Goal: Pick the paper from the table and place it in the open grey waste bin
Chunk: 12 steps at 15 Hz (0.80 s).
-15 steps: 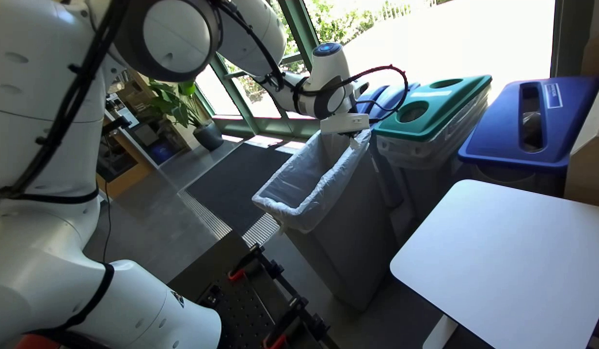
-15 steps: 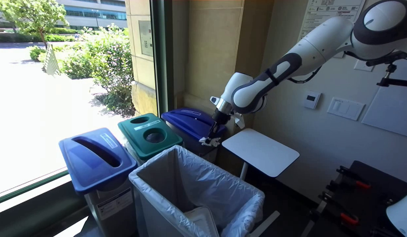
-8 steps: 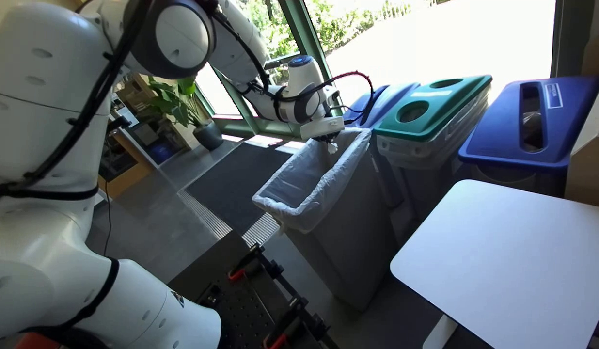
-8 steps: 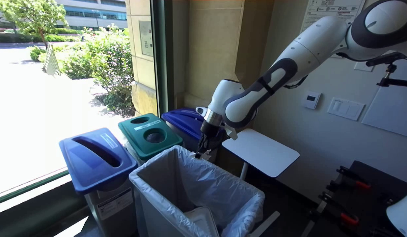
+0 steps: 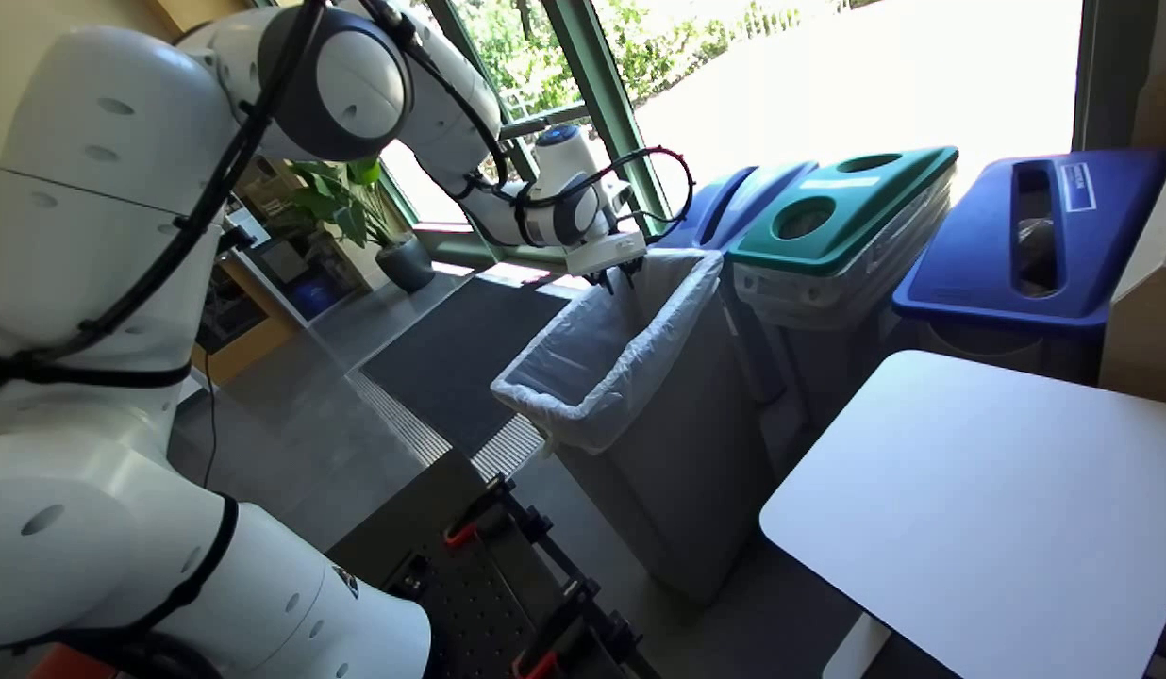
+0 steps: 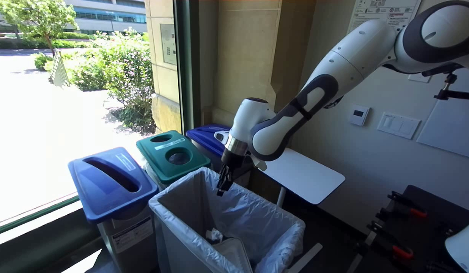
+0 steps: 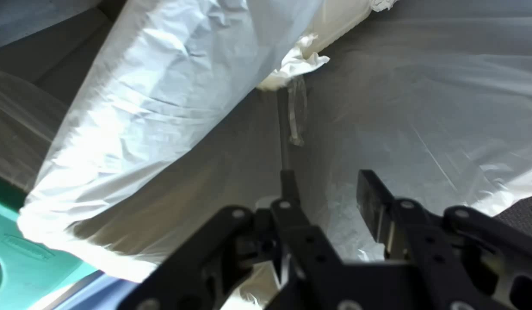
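The crumpled white paper (image 6: 214, 235) lies low inside the open grey waste bin, beside a white container; it also shows in the wrist view (image 7: 301, 62). The open grey waste bin (image 5: 673, 490) is lined with a whitish bag, and its rim also shows in an exterior view (image 6: 179, 227). My gripper (image 7: 327, 185) is open, with nothing between its fingers. It points down at the bin's mouth, near the rim, in both exterior views (image 5: 621, 280) (image 6: 224, 186). The white table (image 5: 998, 509) also shows in an exterior view (image 6: 301, 176), with no paper on it.
A green-lidded bin (image 6: 173, 155) and two blue-lidded bins (image 6: 112, 180) (image 5: 1026, 236) stand in a row beside the grey bin. A white container (image 6: 232, 250) lies inside the grey bin. A black base plate with clamps (image 5: 470, 575) is near the arm's base.
The arm has moved away from the table side and down over the grey bin. The gripper has opened, and the paper has dropped from it into the bin.
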Available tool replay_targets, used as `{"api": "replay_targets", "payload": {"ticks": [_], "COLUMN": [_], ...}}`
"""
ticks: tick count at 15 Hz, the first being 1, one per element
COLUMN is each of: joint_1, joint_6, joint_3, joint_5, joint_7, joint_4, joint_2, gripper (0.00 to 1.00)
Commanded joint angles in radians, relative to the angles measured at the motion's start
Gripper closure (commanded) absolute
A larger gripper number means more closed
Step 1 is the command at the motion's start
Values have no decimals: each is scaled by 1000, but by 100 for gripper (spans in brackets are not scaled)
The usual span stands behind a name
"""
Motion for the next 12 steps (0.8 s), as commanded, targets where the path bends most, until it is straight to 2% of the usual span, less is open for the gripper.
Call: {"api": "replay_targets", "payload": {"ticks": [1, 4, 5, 12], "joint_1": [22, 13, 10, -23], "joint_6": [-5, -3, -2, 23], "joint_3": [-23, -14, -10, 36], "joint_5": [-29, -37, -40, -30], "joint_7": [24, 13, 10, 3], "joint_4": [17, 1, -5, -84], "joint_2": [-1, -14, -20, -133], "gripper": [25, 3, 0, 0]}}
